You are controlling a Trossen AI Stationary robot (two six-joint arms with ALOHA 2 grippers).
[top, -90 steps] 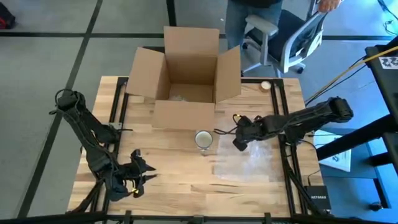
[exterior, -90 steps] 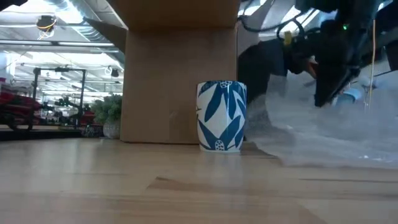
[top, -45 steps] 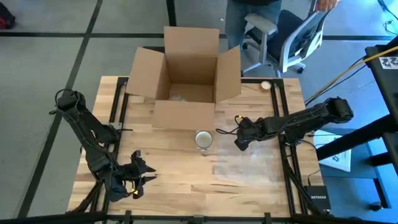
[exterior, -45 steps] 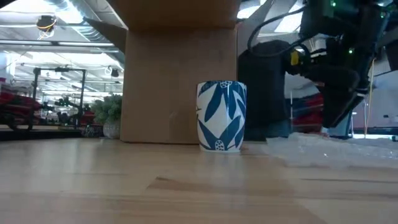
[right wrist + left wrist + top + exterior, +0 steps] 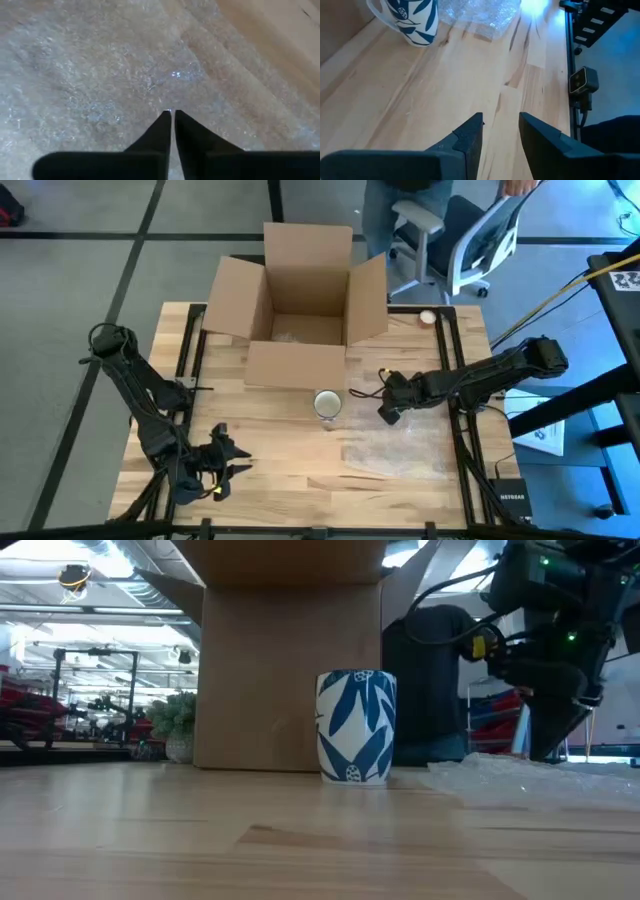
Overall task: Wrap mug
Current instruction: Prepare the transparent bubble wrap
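Observation:
A white mug with blue leaves (image 5: 327, 403) (image 5: 357, 727) stands upright on its base on the wooden table, just in front of the cardboard box. To its right a clear bubble wrap sheet (image 5: 395, 445) (image 5: 100, 75) lies flat on the table. My right gripper (image 5: 385, 412) (image 5: 171, 114) is shut and points down over the sheet's far left part. Near the table's front left, my left gripper (image 5: 225, 455) (image 5: 501, 122) is open with nothing between its fingers. My right gripper's shut fingertips (image 5: 162, 120) point down at the bubble wrap's far left part (image 5: 175, 75). I cannot tell whether they touch it. The sheet lies flat under them.
An open cardboard box (image 5: 300, 310) stands at the table's far middle, flaps spread. A small pale roll (image 5: 428, 318) lies at the far right corner. An office chair (image 5: 470, 240) stands beyond the table. Bare wood (image 5: 280, 460) lies between the mug and the near edge.
The bubble wrap's far left part, raised off the table a second ago, has fallen and now lies flat. My right gripper has moved down and a little toward the table's near right.

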